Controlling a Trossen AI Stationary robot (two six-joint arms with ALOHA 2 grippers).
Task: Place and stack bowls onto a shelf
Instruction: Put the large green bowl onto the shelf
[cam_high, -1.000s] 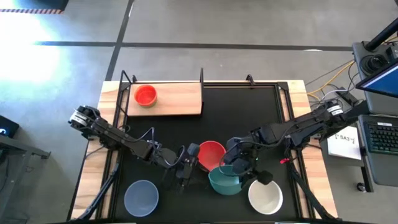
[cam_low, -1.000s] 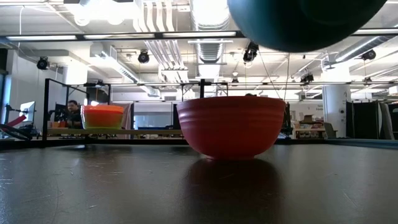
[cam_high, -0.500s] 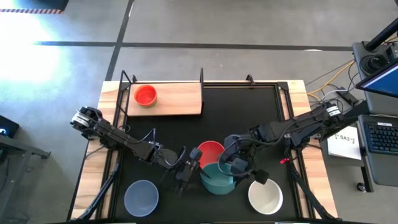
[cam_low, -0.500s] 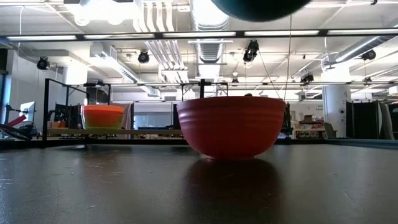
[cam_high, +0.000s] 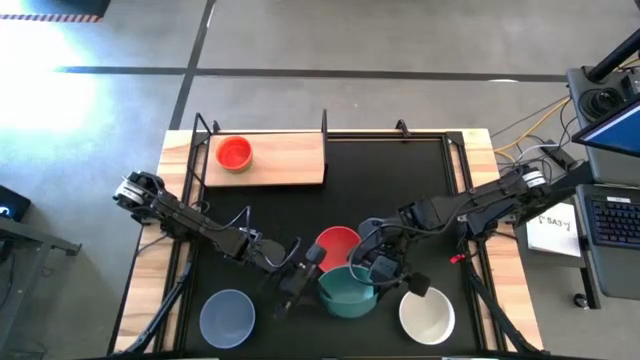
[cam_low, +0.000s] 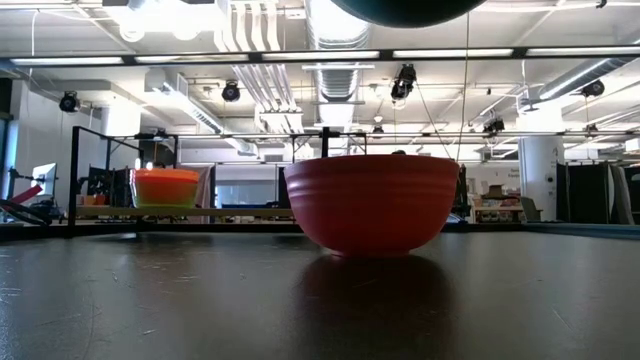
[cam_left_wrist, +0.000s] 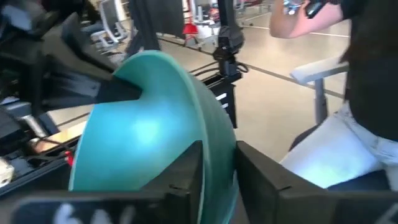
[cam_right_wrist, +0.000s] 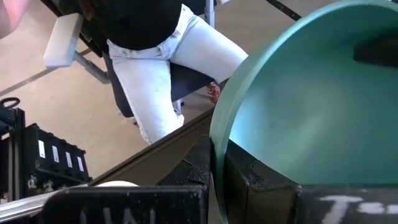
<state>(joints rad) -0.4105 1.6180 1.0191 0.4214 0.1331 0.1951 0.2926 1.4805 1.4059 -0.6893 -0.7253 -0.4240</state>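
A teal bowl (cam_high: 348, 290) hangs above the black mat between both grippers; the low view shows only its underside (cam_low: 410, 10). My left gripper (cam_high: 305, 277) is shut on its left rim and my right gripper (cam_high: 383, 270) on its right rim. Just beyond it, a red bowl (cam_high: 338, 244) rests by its base on the mat (cam_low: 370, 205). A small orange-red bowl (cam_high: 234, 153) stands on the pale wooden shelf (cam_high: 285, 158) at the far left. My left gripper has the teal bowl's rim (cam_left_wrist: 219, 163) between its fingers, one finger (cam_left_wrist: 186, 177) inside the bowl and one (cam_left_wrist: 264, 183) outside. It comes level from the table's left. The bowl is lifted clear. My right gripper grips the opposite rim (cam_right_wrist: 217, 146), one finger (cam_right_wrist: 252, 180) inside the bowl and one (cam_right_wrist: 198, 165) on the outer wall. It comes from the table's right, and the bowl hangs clear of the mat.
A grey-blue bowl (cam_high: 227, 315) sits near the front left and a white bowl (cam_high: 427, 315) near the front right. Thin black posts (cam_high: 324, 122) stand at the shelf's edges. A person in light trousers (cam_right_wrist: 161, 68) sits beyond the table.
My right gripper has carried the teal bowl up and a little toward the table's left edge. The bowl's left rim has come to my left gripper, which has shifted slightly toward the near edge. The red bowl has stayed in place.
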